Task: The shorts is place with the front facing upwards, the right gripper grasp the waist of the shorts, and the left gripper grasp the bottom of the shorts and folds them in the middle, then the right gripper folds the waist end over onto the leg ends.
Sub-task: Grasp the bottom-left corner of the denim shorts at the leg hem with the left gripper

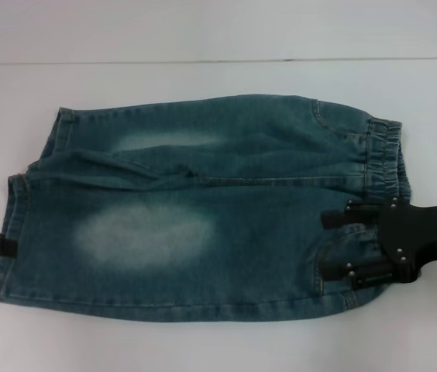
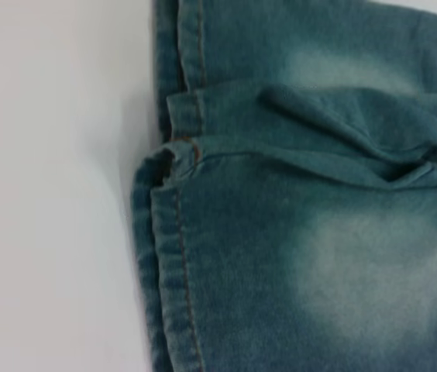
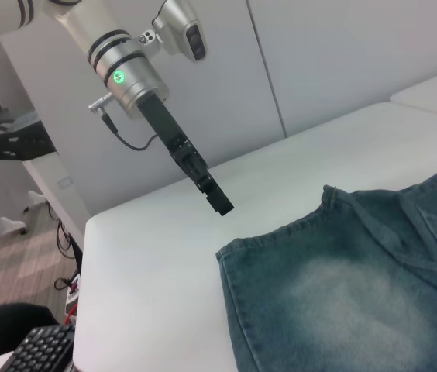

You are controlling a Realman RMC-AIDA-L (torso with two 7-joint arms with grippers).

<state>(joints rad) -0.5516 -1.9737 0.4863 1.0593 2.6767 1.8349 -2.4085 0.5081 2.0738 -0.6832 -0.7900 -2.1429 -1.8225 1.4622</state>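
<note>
**Right gripper over the waist, left gripper at the leg hems**

You have the right gripper [image 1: 341, 246] over the shorts [image 1: 203, 209], at the waist end on the side nearest the robot. Its two fingers are spread, with a bunch of denim and gathered band below them; they do not pinch the cloth.

Your left gripper [image 1: 1, 248] sits at the opposite end of the shorts, its tip at the edge of the near leg hem. In the right wrist view it [image 3: 220, 205] hangs above the table [image 3: 149, 263] just off the hem. Whether its fingers are parted or closed cannot be told.

The shorts lie flat on the white table, the bottom of the shorts [image 2: 173, 232] on the robot's left, elastic waistband [image 1: 385, 155] on its right. A loose fold [image 1: 125, 167] runs between the legs.
</note>
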